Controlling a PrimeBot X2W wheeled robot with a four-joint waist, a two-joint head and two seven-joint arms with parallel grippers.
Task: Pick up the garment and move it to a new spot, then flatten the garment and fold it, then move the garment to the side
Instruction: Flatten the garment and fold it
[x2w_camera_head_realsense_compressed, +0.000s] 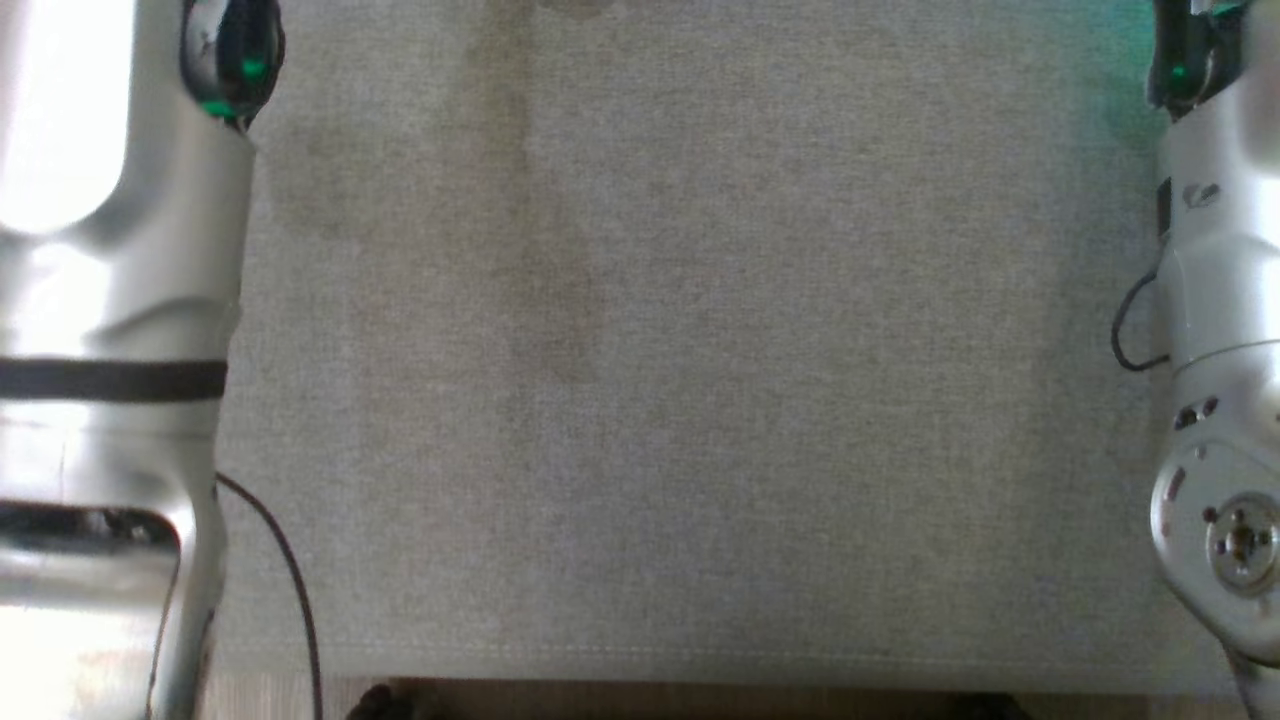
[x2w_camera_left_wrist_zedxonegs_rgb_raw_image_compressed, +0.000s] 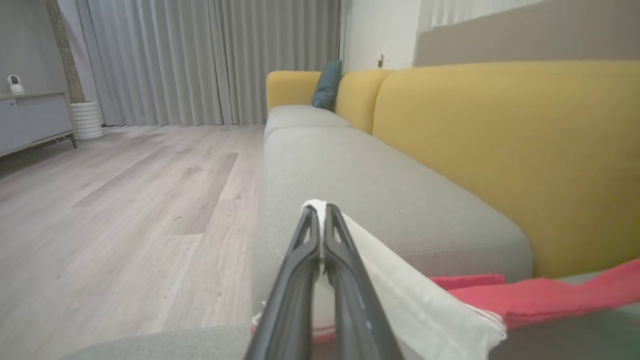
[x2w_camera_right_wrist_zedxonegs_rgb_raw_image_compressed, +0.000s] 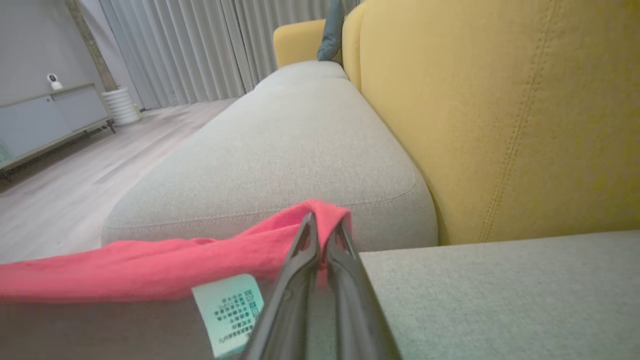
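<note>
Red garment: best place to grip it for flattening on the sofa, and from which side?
Grip the red garment on its edge, one hand per end, coming from the outer sides. It spans as a band between them: left hand shut on the pale trim, right hand on the red edge by the care label. That spread probably suits flattening.

Silver left arm (x2w_camera_head_realsense_compressed: 130, 270), nine o'clock, has a black band (x2w_camera_head_realsense_compressed: 110, 380); silver right arm (x2w_camera_head_realsense_compressed: 1215, 300), three o'clock, a screwed round cap (x2w_camera_head_realsense_compressed: 1243, 540).
</note>
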